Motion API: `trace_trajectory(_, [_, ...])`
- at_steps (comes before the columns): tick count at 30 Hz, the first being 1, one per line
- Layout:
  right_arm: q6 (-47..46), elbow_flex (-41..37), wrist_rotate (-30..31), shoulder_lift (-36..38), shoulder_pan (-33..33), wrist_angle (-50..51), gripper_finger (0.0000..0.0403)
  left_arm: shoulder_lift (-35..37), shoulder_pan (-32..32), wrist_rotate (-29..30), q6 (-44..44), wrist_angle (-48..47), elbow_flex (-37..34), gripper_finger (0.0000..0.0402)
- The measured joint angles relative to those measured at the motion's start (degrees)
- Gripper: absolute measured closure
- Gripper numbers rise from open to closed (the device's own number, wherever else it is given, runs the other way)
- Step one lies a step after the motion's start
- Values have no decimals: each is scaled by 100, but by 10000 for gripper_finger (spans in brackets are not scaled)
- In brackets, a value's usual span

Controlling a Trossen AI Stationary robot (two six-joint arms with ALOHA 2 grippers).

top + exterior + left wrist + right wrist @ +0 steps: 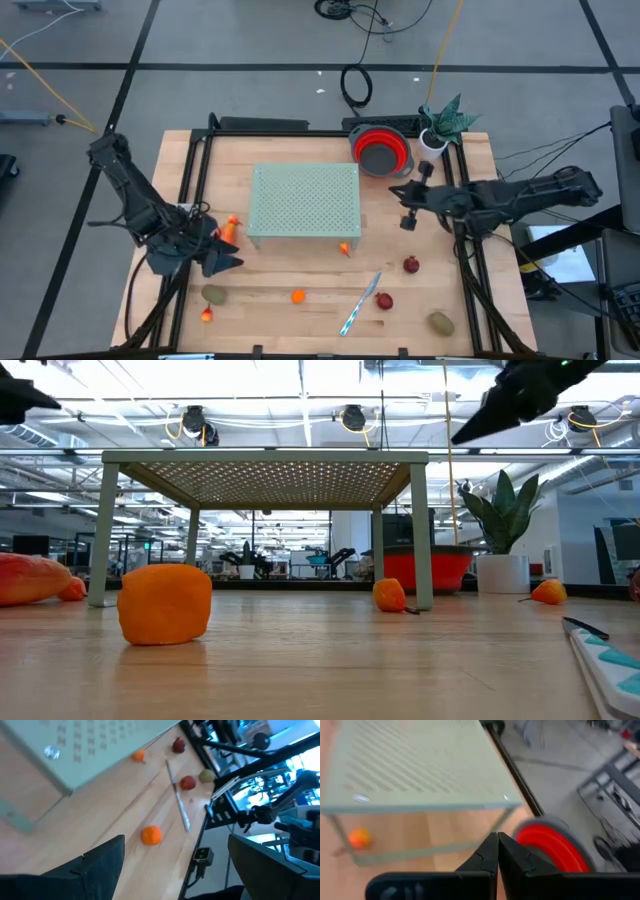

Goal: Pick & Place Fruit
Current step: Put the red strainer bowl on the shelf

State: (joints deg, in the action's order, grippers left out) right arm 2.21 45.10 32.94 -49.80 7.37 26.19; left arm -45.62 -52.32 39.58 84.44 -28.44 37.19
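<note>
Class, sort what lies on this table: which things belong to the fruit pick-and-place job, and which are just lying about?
Job:
small round orange toy fruit
dark red round toy fruit
olive-brown oval toy fruit

Lying about:
slim silver-and-blue knife
pale green perforated metal stand
potted green plant

On the wooden table (300,305), small fruit (298,296) lie scattered (red, orange, olive) around a knife (360,303). The left tool (222,248) hovers wide-jawed beside the perforated green stand (304,200); the right tool (408,195) is near the red bowl (381,150).
</note>
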Motion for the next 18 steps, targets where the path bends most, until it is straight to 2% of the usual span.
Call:
trace_trajectory(6, [275,147,-175,-654,-561,150,399,107,-79,399,-538,234,0,50])
trace_trajectory(10, [366,147,-620,-1037,-874,174,398,110,-82,408,-661,327,0,50])
trace_trajectory(16, [822,147,-647,-1384,-1177,169,398,110,-80,408,-664,336,0,50])
trace_trajectory(18, [993,147,-893,-1431,-1278,151,398,110,-80,408,-675,347,0,50])
